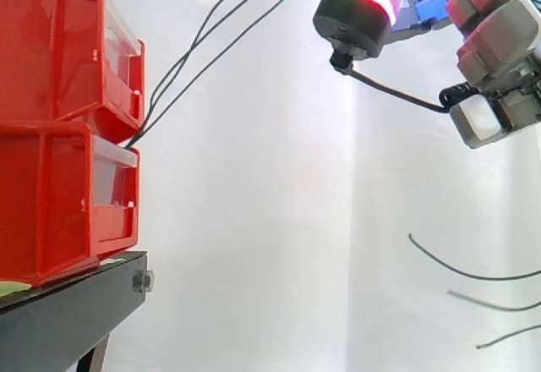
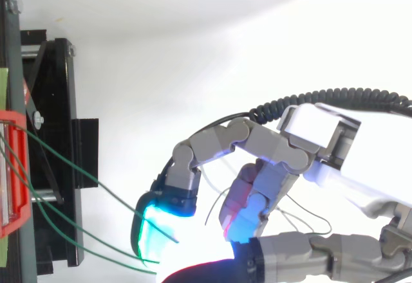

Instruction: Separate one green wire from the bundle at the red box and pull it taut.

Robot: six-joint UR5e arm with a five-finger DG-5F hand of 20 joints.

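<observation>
Two red bins [image 1: 59, 127] are stacked on the black stand [image 1: 68, 313] at the left. A few thin green wires [image 1: 196, 46] leave the gap between the bins and rise to the right, nearly straight, toward my hand [image 1: 499, 42] at the top right. From above, the wires [image 2: 96, 182] fan out from the red box [image 2: 16, 167] and end at my glowing fingertips [image 2: 158, 228]. My hand [image 2: 257, 138] has its fingers curled, and the wires run in between a cyan-green pad and a red-glowing pad below it. One wire crosses the cyan pad apart from the others.
Loose wire ends [image 1: 456, 270] hang free at the lower right below my hand. The stand's black frame [image 2: 58, 135] sticks out beside the box. A white curtain is behind everything.
</observation>
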